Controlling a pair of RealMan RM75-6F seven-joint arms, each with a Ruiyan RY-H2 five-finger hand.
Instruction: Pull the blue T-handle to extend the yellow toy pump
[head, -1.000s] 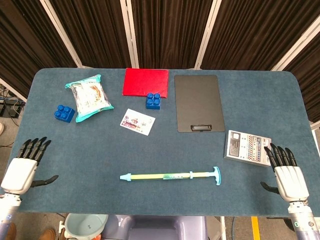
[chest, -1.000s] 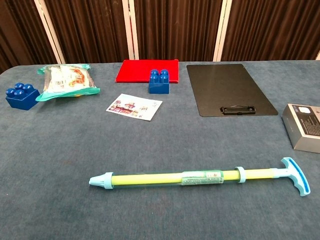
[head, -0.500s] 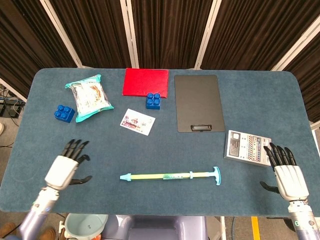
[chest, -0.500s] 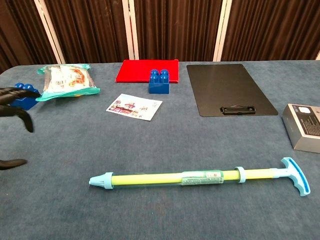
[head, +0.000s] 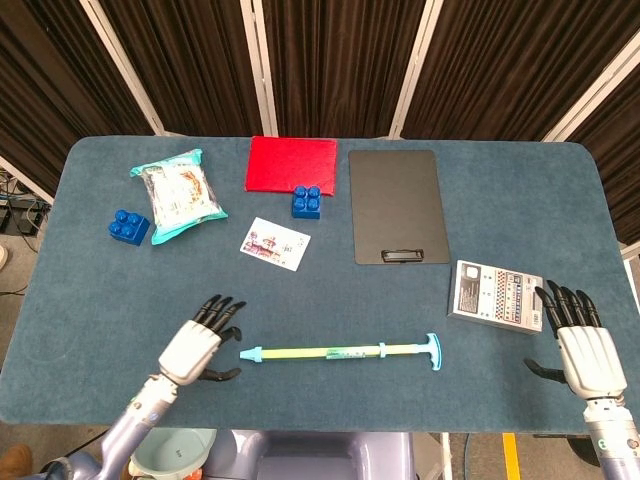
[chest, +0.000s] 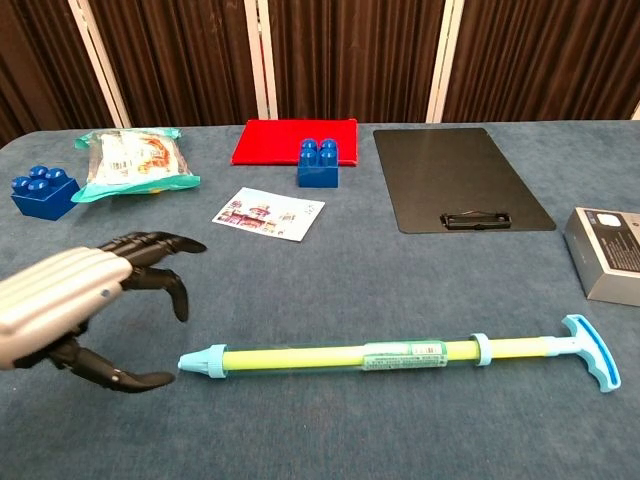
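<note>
The yellow toy pump lies flat near the table's front edge, its light-blue nozzle pointing left. Its blue T-handle is at the right end, with a short length of rod showing. My left hand hovers just left of the nozzle with its fingers spread, holding nothing. My right hand is at the front right, well right of the handle, with fingers apart and nothing in it. The chest view does not show the right hand.
A grey boxed device lies between the handle and my right hand. Further back are a black clipboard, a red folder, two blue blocks, a picture card and a snack bag.
My left hand has moved right from the table's left edge to just beside the pump's nozzle. The right hand has shifted slightly. The pump has not moved.
</note>
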